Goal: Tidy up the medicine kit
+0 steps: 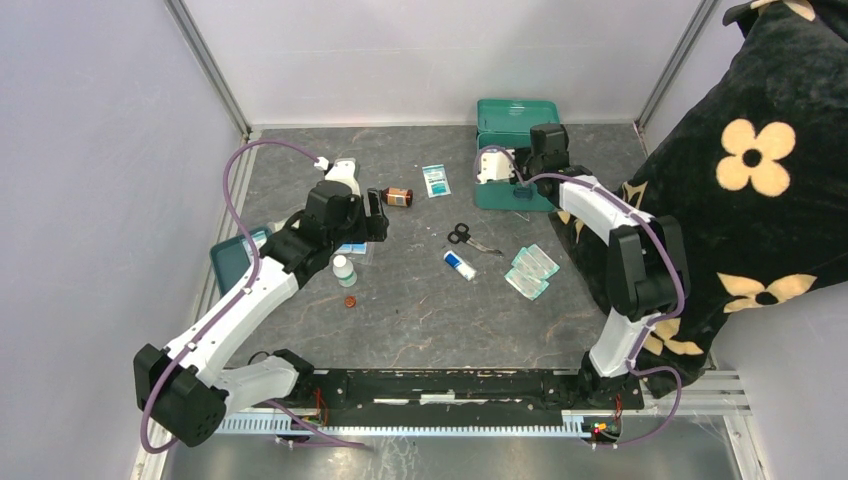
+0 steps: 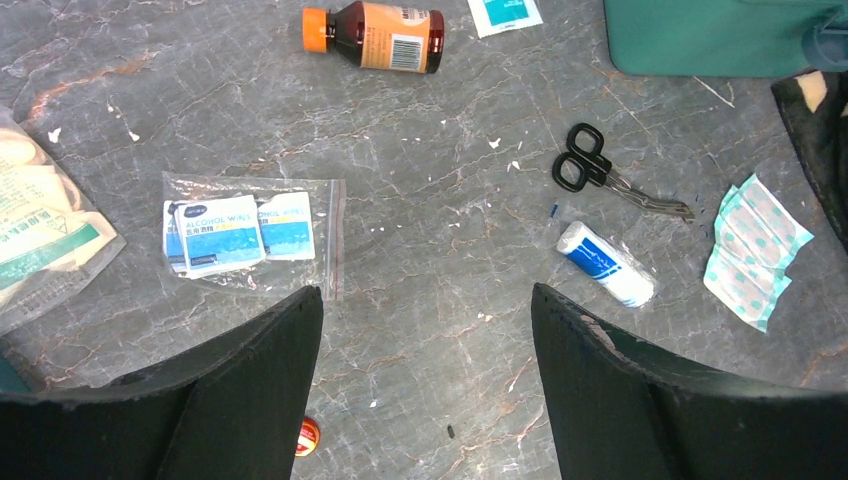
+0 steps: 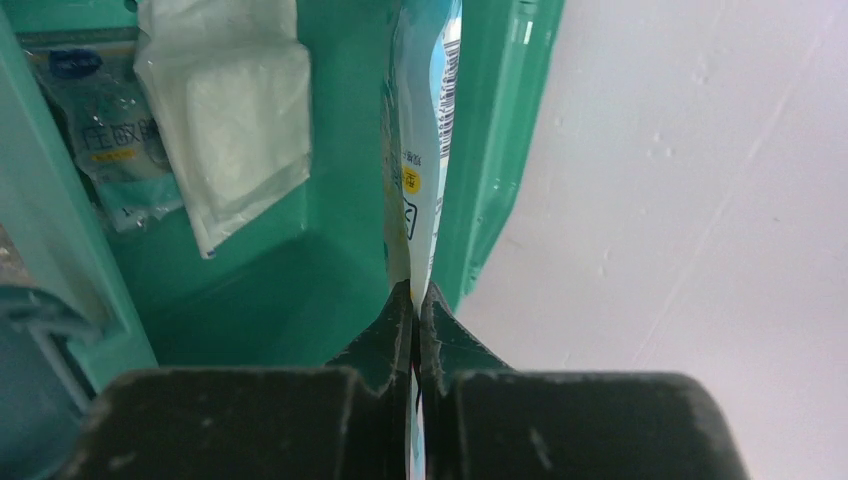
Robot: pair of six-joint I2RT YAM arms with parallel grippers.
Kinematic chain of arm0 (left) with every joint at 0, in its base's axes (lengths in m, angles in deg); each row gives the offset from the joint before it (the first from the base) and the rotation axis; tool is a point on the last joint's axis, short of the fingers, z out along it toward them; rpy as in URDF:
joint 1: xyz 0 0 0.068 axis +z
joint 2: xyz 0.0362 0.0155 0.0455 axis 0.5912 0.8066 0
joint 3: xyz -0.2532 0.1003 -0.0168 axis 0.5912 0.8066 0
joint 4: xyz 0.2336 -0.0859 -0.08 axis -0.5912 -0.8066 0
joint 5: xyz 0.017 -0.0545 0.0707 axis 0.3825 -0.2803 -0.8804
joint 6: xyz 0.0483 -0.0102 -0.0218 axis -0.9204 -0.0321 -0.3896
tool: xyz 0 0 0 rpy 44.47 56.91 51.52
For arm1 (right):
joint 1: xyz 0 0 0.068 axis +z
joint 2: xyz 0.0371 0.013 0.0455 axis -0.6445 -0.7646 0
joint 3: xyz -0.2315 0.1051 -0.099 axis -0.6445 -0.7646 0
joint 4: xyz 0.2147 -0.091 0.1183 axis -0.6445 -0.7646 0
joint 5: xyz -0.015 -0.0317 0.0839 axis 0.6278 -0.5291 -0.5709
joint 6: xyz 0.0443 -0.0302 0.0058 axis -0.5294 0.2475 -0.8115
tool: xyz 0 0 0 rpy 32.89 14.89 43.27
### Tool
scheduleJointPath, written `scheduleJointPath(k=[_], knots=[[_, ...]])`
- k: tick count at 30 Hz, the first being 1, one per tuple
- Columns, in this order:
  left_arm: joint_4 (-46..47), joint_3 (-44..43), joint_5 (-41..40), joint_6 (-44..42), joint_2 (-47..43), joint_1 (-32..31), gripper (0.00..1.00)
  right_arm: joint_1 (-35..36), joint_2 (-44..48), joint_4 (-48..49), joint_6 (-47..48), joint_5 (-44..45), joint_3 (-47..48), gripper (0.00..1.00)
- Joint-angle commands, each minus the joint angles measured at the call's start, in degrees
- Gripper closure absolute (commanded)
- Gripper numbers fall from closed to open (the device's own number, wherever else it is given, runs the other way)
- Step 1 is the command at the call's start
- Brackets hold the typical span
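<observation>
Medicine kit: teal-green box, rounded corners, lid raised, at far edge of surface, toward far right corner. White gauze packet inside. Right gripper clenched on flat printed sachet, held upright against kit's inner wall. Left gripper released, spread wide, toward left edge.

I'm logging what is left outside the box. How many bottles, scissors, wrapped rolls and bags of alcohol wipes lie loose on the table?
Bottles: 2, the brown bottle and the small white bottle
Scissors: 1
Wrapped roll: 1
Bag of alcohol wipes: 1
Total: 5
</observation>
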Motion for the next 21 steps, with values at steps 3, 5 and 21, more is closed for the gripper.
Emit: scheduleJointPath(k=[3,5,21], knots=[[0.39,-0.46,-1.39,-2.07,0.91,1.04,0.17,-0.89,-4.01,5.24,0.9,-1.49,4.3,0.84],[0.3,-0.62,-1.2,-2.07,1.25,1.52,0.17,-1.07,-3.98,7.09,-0.01,-1.33,4.09,0.73],[-2.03,-2.55,3.39,0.26,2.46,8.48,0.15,-1.07,14.24,25.51,-19.83,-0.44,-10.55,0.63]])
